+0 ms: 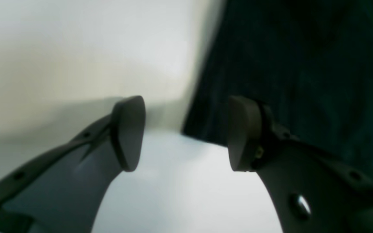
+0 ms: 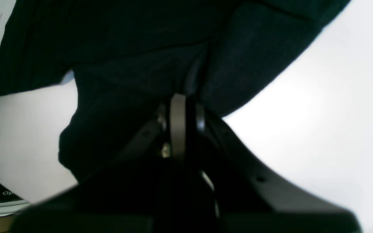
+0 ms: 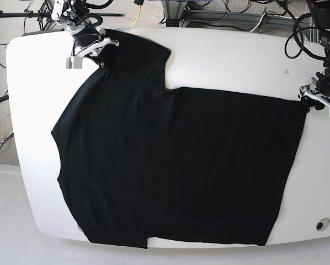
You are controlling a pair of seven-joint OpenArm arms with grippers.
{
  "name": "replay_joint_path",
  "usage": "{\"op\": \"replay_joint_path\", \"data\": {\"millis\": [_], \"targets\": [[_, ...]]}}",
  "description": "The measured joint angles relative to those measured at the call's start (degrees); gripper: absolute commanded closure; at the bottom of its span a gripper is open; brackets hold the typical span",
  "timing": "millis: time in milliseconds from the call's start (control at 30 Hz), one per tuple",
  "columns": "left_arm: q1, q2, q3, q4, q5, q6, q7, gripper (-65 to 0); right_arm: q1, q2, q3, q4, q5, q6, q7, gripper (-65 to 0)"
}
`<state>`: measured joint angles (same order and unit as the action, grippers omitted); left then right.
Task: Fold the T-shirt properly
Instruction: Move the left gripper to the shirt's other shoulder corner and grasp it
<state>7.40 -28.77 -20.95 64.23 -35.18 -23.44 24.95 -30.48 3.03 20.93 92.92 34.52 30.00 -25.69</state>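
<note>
Base camera high up, looks down on my whole table. Wrist cameras very close; all share T-shirt.

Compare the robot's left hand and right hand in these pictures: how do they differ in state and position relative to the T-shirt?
The left hand is open, its fingers spread with nothing between them; the right hand is shut on the T-shirt, pinching black cloth. In the base view the left hand sits at the shirt's right edge, the right hand at its upper left, on a sleeve. Both hover over the white table at a far corner of the shirt.
</note>
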Motion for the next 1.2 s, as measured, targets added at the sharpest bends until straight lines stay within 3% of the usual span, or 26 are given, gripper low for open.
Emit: {"op": "replay_joint_path", "data": {"millis": [233,700,900,1033,1200], "targets": [[-1.25,0.83,-2.10,-0.13,-0.31,-2.91,3.19,-37.6,-0.02,0.00,-0.04,-0.04,0.02,-0.02,0.02,0.0],[-2.58,2.32,-2.47,-1.90,-9.81,-4.57,8.26,-37.4,0.13,0.00,-0.22,-0.07,0.02,0.07,0.00,0.0],[-2.97,1.86,-1.92,-2.67,-10.88,-4.94,9.53,-35.2,0.39,-0.02,-0.37,-0.13,-0.02,0.07,-0.07,0.0],[-2.97,1.88,-1.70,-2.73,-10.34,-4.92,9.42,-27.2,0.44,-0.02,-0.37,-0.15,-0.07,0.09,-0.09,0.0],[-2.95,1.90,-1.60,-2.51,-9.18,-4.61,9.97,-7.7,0.44,-0.04,-0.42,-0.15,-0.20,0.15,-0.04,0.0]]}}
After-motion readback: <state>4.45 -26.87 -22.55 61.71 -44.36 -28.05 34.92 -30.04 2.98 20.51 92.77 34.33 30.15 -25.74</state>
